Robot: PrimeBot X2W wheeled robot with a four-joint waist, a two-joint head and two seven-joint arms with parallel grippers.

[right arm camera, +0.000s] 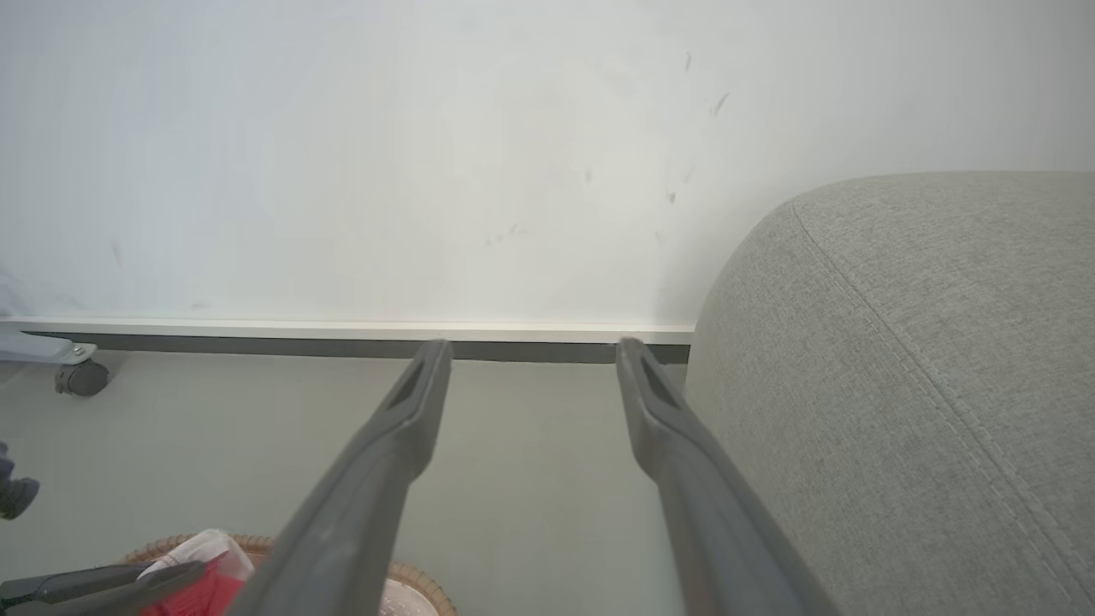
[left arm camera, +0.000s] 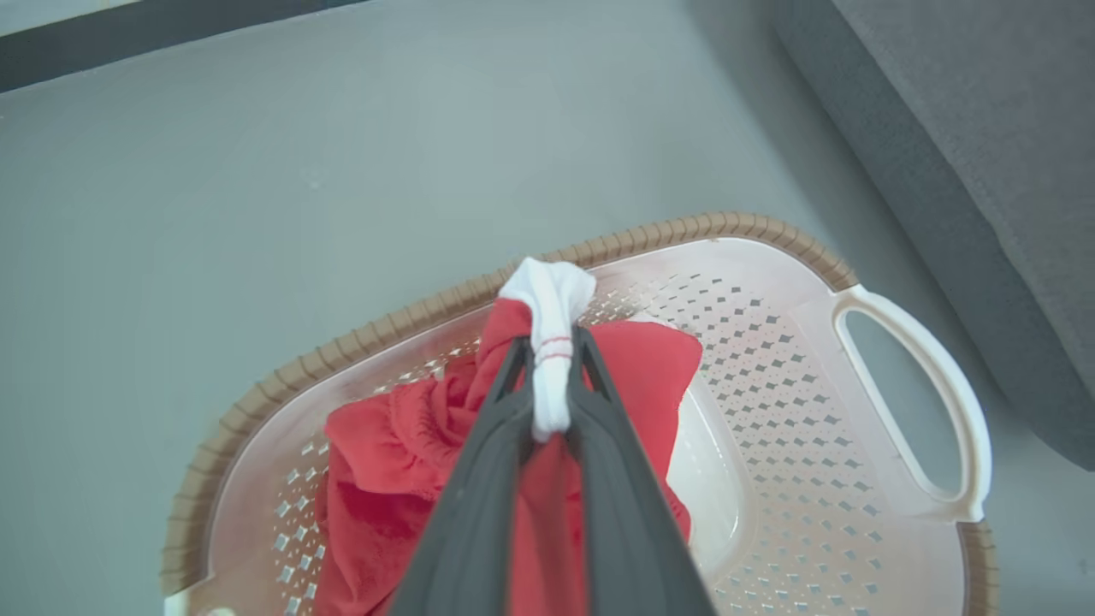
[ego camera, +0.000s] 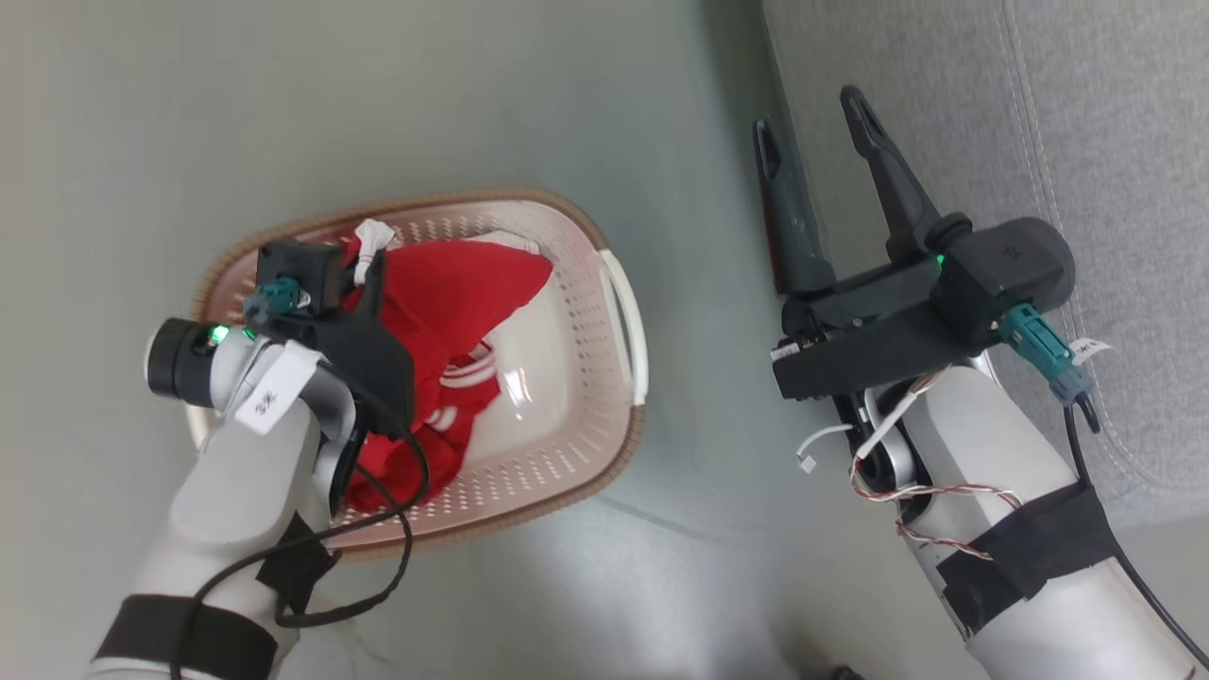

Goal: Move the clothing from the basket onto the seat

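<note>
Red clothing (ego camera: pixel 453 293) lies heaped in the left half of the basket (ego camera: pixel 586 397), w/ the rest of the basket's bottom bare and glossy. The left gripper (left arm camera: pixel 552 355) is above that heap. Its jaws are nearly together, pinching a bunched white trim (left arm camera: pixel 552 299) and the red cloth under it, seen best from the left wrist. The fabric stands in a peak at the fingertips, so I'd judge the grip is made, but most of the cloth rests inside the basket. Can't tell how many pieces are in the heap, or whether the grip has one or more.

Moving right: the basket's white handle (ego camera: pixel 631 312), then a strip of grey floor (ego camera: pixel 699 425). Next is the right gripper (ego camera: pixel 808 113), jaws spread wide w/ nothing btwn them, hovering at the seat's edge. Far right is the seat (ego camera: pixel 1115 142), grey woven fabric, near the basket but not touching it.

Progress, as a judgement: early. All the red in view is at the basket. Left to do: lift clear of the rim, carry right over the floor gap and release on the seat. Then repeat for whatever remains.
</note>
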